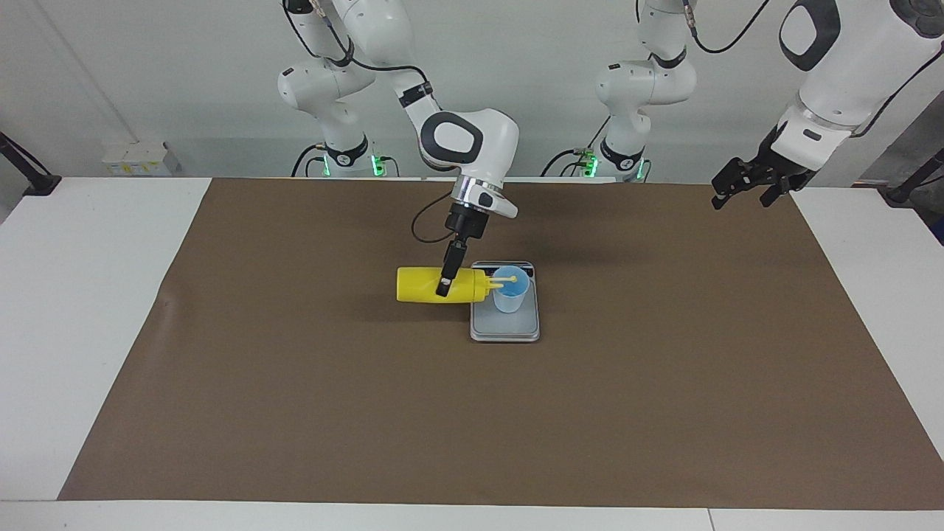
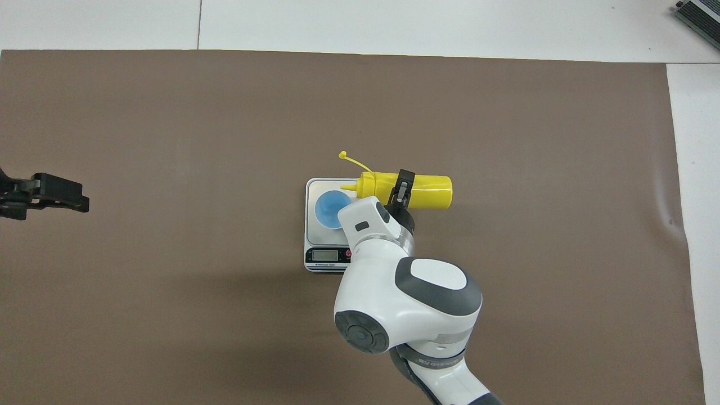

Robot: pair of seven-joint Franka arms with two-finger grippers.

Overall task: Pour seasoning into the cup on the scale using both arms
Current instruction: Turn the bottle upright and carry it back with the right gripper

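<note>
Right pincer [image 1: 445, 284] clamps mid-body the light, squashy, slick seasoning bottle [image 1: 424, 286], horizontal, nozzle at cup [image 1: 510, 290] rim on scale [image 1: 504, 330] mid-desk; left pincer [image 1: 745, 184] waits open.

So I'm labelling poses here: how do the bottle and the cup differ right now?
The bottle is yellow and lies on its side in the right gripper; the cup is light blue and stands upright on the scale. The bottle is clamped and off the table; the cup is free, touched by no gripper. The bottle is the longer; the cup is short and tapered. The bottle's nozzle points at the cup's rim. Both look plastic.
</note>
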